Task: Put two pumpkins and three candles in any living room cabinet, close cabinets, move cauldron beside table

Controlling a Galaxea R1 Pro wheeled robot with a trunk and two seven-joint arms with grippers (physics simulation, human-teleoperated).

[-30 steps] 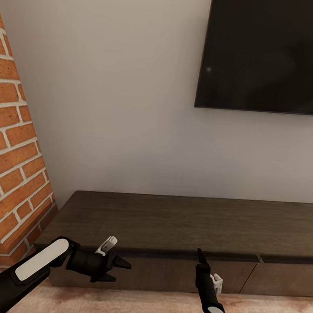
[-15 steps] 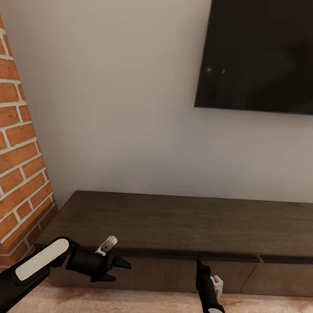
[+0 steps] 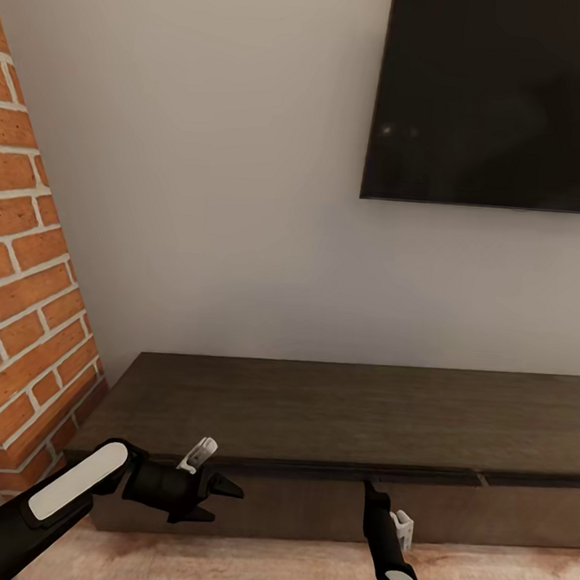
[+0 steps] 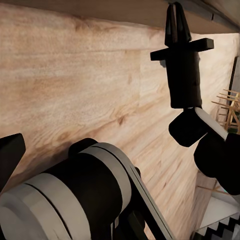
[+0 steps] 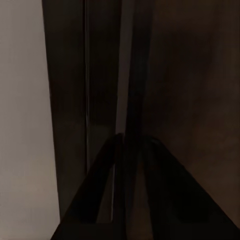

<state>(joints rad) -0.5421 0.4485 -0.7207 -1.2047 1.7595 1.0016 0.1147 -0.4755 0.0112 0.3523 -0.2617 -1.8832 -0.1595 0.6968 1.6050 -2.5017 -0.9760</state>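
Right end effector [image 3: 370, 488] at dark-brown cabinet [image 3: 333, 414]

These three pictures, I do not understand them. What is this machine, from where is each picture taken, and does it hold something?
This is a simulated two-armed robot. The large picture comes from a camera on its head, looking at a long dark-brown cabinet under a wall-mounted television, beside a brick wall. The other two come from cameras near each gripper. The left gripper hangs open and empty over the wooden floor. The right gripper, its fingers together, points at the top edge of a cabinet drawer, which stands slightly pulled out. The left wrist view looks across the floor at it. Nothing lies on the cabinet top.
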